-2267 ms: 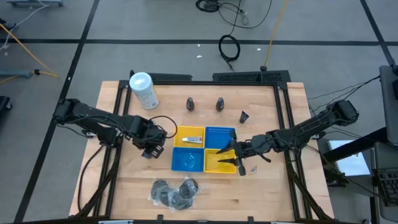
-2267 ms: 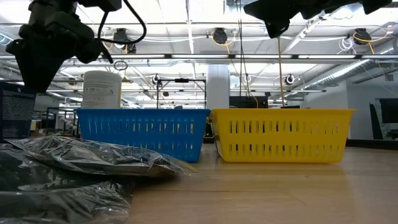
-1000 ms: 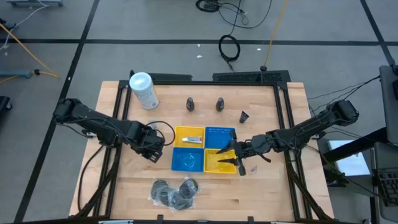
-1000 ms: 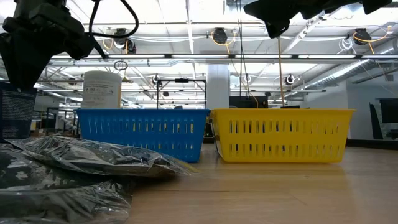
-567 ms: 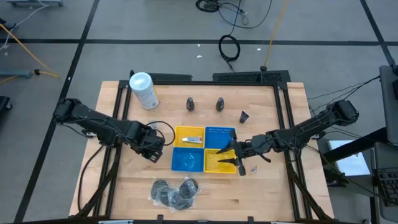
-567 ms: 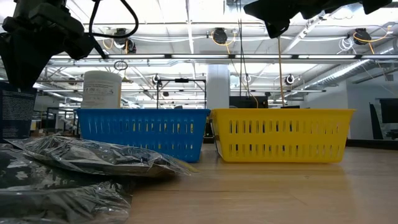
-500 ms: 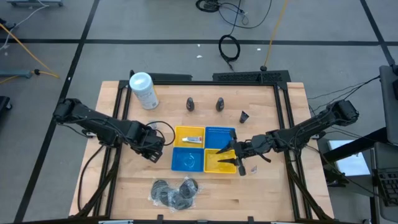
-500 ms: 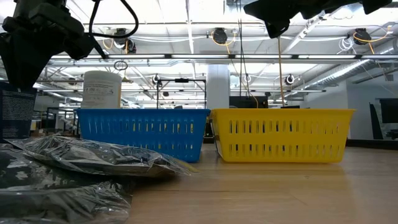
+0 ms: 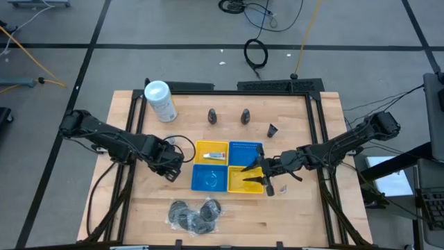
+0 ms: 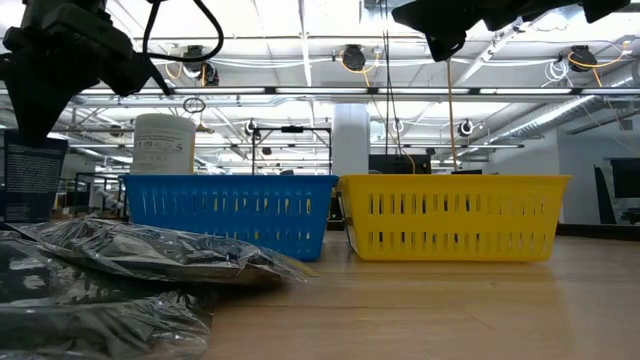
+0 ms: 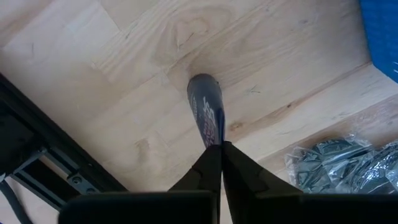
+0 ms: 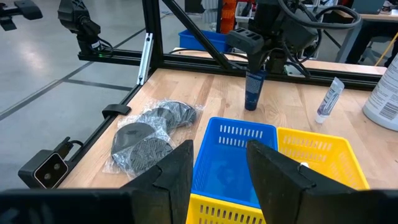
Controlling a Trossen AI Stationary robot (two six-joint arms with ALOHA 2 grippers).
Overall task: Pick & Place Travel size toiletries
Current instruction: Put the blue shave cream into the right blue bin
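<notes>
Count time: four square baskets in a block — two yellow baskets (image 9: 211, 152), two blue baskets (image 9: 208, 178). Three dark cone-shaped mini bottles (image 9: 213, 116) stand well beyond the right gripper (image 9: 264, 176)'s fingers. One blue tube (image 11: 207, 117) is pinched between the left gripper (image 11: 217, 147)'s closed fingers; one white tube (image 12: 328, 99) stands near it. Another white tube (image 9: 214, 154) lies in a yellow basket. One heap of wrapped dark discs (image 12: 149, 133), several, exact number unclear. One white canister (image 9: 160, 101). Two arms.
</notes>
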